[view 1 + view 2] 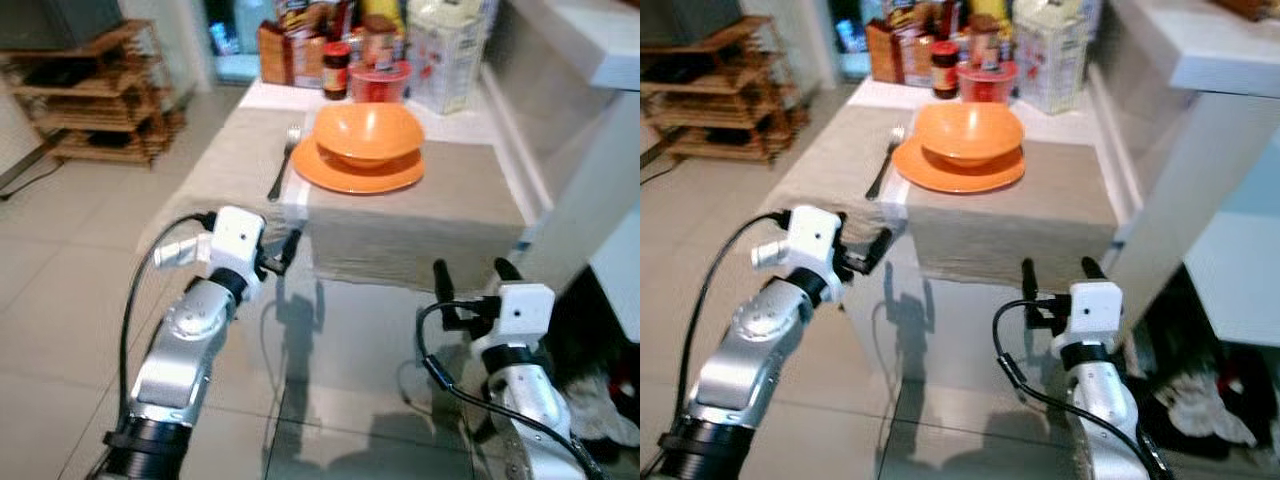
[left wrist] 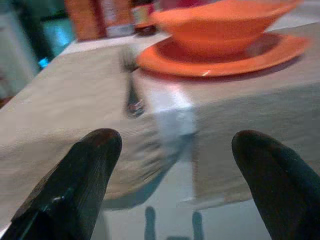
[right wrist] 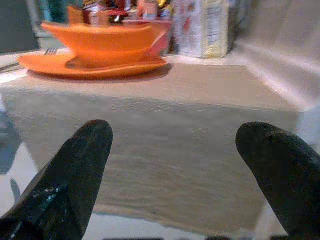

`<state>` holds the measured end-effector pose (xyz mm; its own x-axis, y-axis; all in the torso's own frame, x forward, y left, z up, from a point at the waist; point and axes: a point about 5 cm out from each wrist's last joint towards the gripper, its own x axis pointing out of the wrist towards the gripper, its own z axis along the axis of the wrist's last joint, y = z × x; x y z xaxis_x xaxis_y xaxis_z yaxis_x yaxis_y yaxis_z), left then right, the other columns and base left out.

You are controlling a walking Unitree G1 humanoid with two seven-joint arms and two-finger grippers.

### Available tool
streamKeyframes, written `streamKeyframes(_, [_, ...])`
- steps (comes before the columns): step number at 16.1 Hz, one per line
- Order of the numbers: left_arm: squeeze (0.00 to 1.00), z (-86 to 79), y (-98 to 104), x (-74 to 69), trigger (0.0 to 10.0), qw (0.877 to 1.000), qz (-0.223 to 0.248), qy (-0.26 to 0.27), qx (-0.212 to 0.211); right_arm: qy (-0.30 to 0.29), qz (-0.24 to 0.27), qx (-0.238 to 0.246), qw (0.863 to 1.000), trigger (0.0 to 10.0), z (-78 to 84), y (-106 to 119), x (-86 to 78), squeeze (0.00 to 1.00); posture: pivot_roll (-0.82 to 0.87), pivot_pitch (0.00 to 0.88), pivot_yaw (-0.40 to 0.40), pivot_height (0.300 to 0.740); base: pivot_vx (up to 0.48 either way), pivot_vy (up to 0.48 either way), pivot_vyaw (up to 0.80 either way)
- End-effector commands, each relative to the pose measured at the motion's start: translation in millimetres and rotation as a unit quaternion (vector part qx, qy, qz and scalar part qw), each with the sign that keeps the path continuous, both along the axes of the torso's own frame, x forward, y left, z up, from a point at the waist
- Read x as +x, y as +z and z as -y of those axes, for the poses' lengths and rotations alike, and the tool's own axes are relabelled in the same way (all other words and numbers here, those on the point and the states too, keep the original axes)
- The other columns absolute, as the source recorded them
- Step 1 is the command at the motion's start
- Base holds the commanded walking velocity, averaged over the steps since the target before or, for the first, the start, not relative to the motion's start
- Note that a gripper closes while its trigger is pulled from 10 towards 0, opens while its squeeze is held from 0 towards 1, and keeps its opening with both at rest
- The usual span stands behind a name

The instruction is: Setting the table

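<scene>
White table (image 1: 350, 330) with beige cloth mats (image 1: 420, 215) and one orange place setting near the front edge.

Seen from the head, an orange bowl (image 1: 368, 130) sits on an orange plate (image 1: 357, 168) on the right mat, with a fork (image 1: 284, 160) lying just left of the plate and jars and boxes (image 1: 350, 45) crowded behind them; a wooden shelf (image 1: 95, 90) stands on the tiled floor at far left. Left gripper (image 1: 288, 250) hovers at the near left corner of the mat, right gripper (image 1: 472, 272) at the near right edge, both empty. From the left wrist, its fingers (image 2: 75, 185) are spread wide, facing the fork (image 2: 131, 92) and plate (image 2: 225, 57). From the right wrist, its fingers (image 3: 75, 175) are likewise spread apart before the mat's hanging edge, the bowl (image 3: 102, 37) beyond.
</scene>
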<state>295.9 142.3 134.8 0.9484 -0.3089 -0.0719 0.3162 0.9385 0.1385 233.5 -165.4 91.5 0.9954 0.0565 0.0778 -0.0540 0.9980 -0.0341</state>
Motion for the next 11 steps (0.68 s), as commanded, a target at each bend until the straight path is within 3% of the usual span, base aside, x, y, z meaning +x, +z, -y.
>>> streamKeyframes(1, [0.0, -3.0, 0, 0.3, 10.0, 1.0, 0.001, 0.009, 0.002, 0.008, 0.007, -0.002, 1.0, 10.0, -3.9, 3, 1.5, 0.0, -0.06, 0.0, 0.016, 0.74, 0.0, 0.0, 0.0])
streamKeyframes(4, [0.0, -1.5, 3, 0.6, 10.0, 1.0, 0.01, 0.007, 0.0, 0.008, 0.018, -0.012, 1.0, 10.0, -3.1, 7, 2.1, 0.0, -0.06, 0.0, 0.016, 0.74, 0.472, 0.0, 0.0])
streamKeyframes(7, [0.0, 0.2, 20, 2.6, 10.0, 0.999, 0.049, 0.002, -0.011, -0.026, 0.094, -0.034, 0.995, 10.0, 4.8, 40, 8.9, 0.0, -0.06, 0.0, 0.017, 0.74, 0.472, 0.0, 0.0])
streamKeyframes(11, [0.0, 10.0, 31, 6.4, 10.0, 0.998, 0.066, -0.018, -0.003, -0.036, 0.095, -0.03, 0.994, 10.0, 5.7, 40, 9.0, 0.0, -0.06, 0.0, 0.017, 0.74, 0.472, 0.0, 0.0])
